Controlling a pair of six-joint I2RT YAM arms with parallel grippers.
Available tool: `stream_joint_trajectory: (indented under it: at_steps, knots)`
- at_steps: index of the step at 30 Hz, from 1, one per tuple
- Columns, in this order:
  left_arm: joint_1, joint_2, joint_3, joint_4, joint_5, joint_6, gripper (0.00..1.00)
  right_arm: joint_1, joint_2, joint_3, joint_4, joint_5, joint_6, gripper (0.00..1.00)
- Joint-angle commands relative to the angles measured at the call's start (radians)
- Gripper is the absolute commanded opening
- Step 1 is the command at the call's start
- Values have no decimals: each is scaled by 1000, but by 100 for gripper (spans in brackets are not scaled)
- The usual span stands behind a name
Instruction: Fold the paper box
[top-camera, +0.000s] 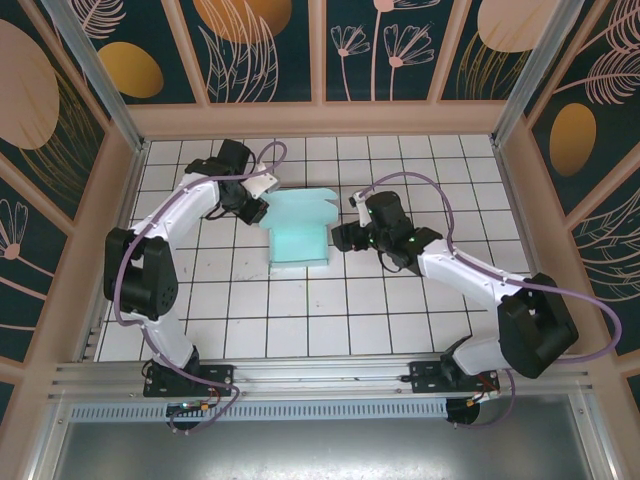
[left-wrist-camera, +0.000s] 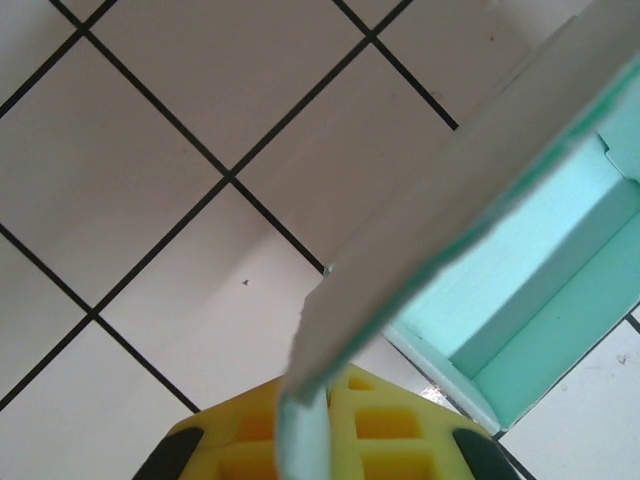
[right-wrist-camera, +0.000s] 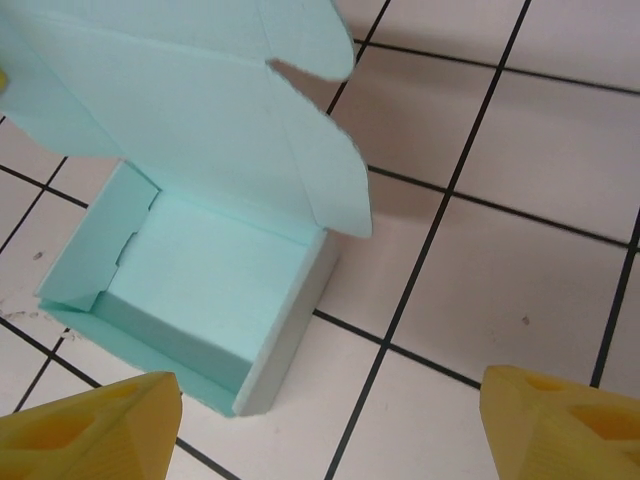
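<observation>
Table's a flat white tiled top with black grid lines (top-camera: 300, 320). Sitting open on it is a pale mint thin-card box (top-camera: 300, 250), between the left gripper (top-camera: 258, 212) and right gripper (top-camera: 338, 238), touching the left one.

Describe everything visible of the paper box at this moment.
The paper box is pale mint thin card. Its shallow rectangular tray is formed, walls upright, resting on the white tiled table. The lid, with rounded side flaps, stands raised open. The left pincer is shut on the lid's edge.
</observation>
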Motion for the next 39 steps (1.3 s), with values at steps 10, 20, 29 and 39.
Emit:
stream_joint_trajectory:
  at_steps: [10, 20, 29, 39]
  knots:
    - [5, -33, -61, -44, 164, 119, 0, -128, 112, 239, -240, -239, -544, 85]
    - [6, -4, -44, -103, 212, 135, 0, -198, 337, 518, -558, -417, -706, 79]
    - [5, 19, -33, -103, 183, 96, 0, -189, 380, 562, -617, -471, -718, 48]
    - [6, 18, -29, -118, 199, 107, 0, -182, 421, 587, -625, -479, -706, 27]
